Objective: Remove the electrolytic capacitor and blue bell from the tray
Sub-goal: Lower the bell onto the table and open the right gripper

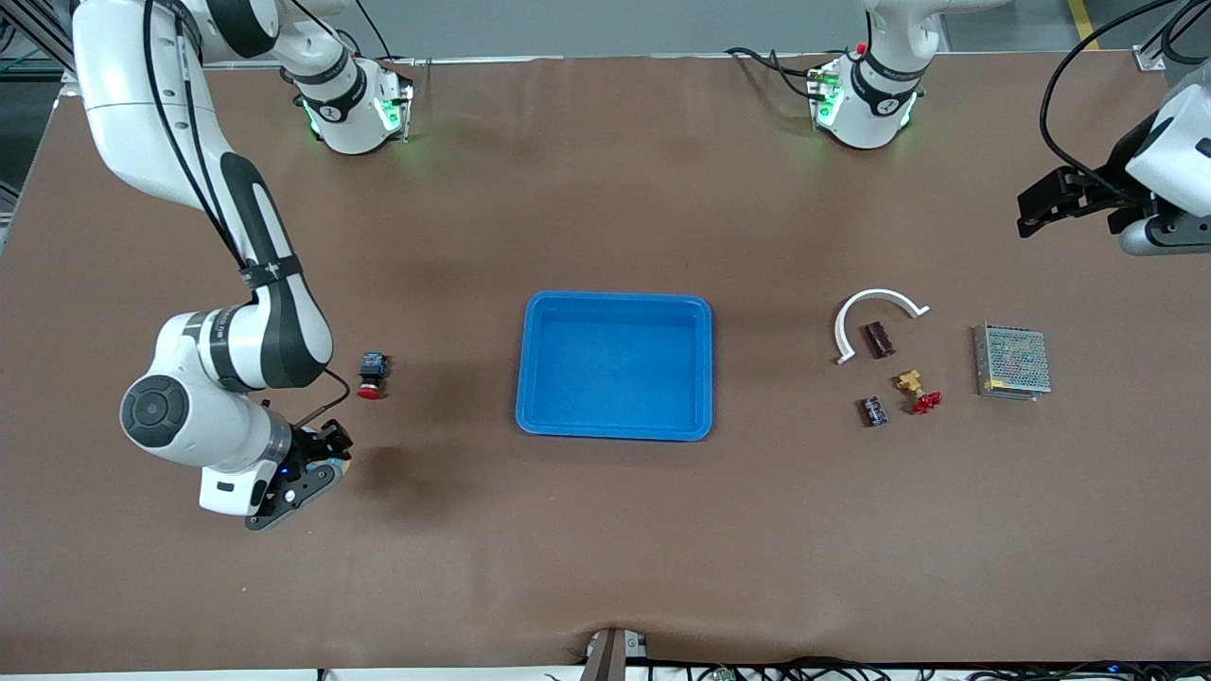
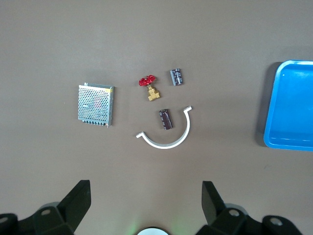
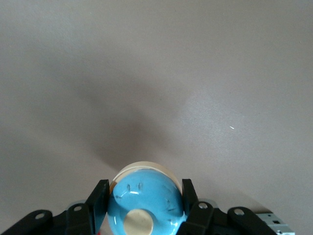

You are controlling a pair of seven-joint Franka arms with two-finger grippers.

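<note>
Brown matte table cover (image 1: pixel 605 530) fills nearly whole front view, surface smooth with soft dark shadows. Small wrinkle at cover's near edge by metal bracket (image 1: pixel 610 653). Grey floor (image 1: pixel 605 24) strip along top, yellow line (image 1: pixel 1083 24) at its corner toward left arm's end. Cables (image 1: pixel 851 670) trail along bottom edge. Even overhead light, no hard glare.

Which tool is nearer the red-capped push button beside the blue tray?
The right. The right tool, shut on the blue bell, is close by the red push button. The left tool, open, hangs past the metal power supply at the left arm's end.
</note>
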